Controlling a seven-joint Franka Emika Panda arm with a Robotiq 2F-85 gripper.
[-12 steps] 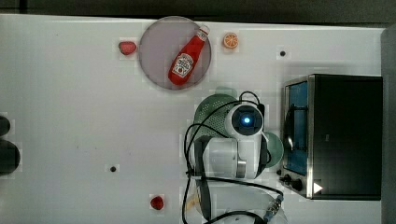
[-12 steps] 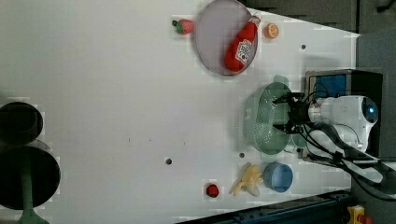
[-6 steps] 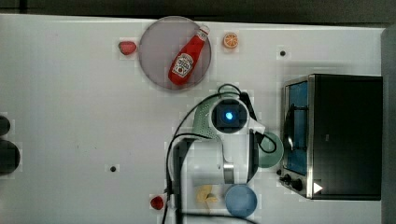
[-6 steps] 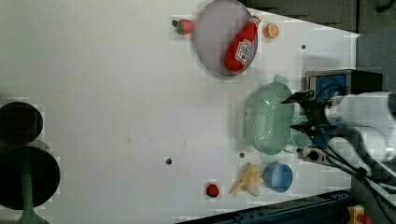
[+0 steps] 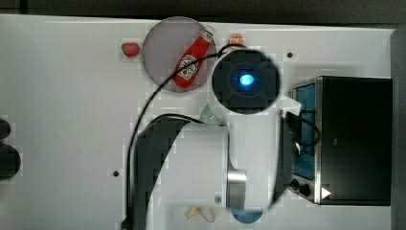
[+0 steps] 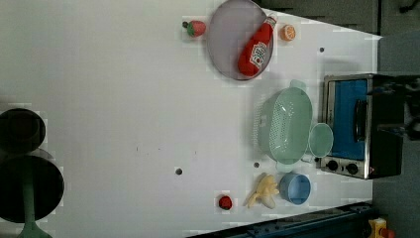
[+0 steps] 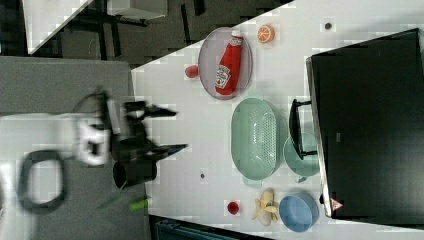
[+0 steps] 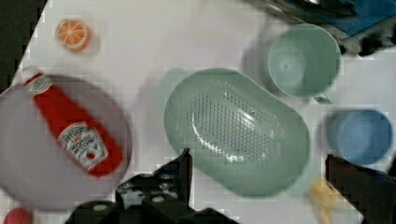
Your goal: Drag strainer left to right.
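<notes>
Wrist view, nearest first: the gripper [image 8: 257,163] hangs above the table with its two dark fingers [image 8: 180,170] spread wide apart and nothing held between them. Beneath and between the fingers lies the strainer [image 8: 236,130], a pale green perforated oblong basket, resting upright on the white table [image 8: 154,37] and untouched. Just beside one end of it stands a mint-green mug [image 8: 303,60]; near the other side sits a blue bowl [image 8: 362,135]. Farther off, a ketchup bottle [image 8: 72,133] lies on a round grey plate [image 8: 28,177], with an orange slice [image 8: 73,33] beyond the plate.

Left view: the strainer [image 6: 286,126] sits at the left view's right, close to the toaster oven [image 6: 359,124], with the mug [image 6: 321,140] between them. A banana [image 6: 262,191] lies just beside the blue bowl [image 6: 295,188].
</notes>
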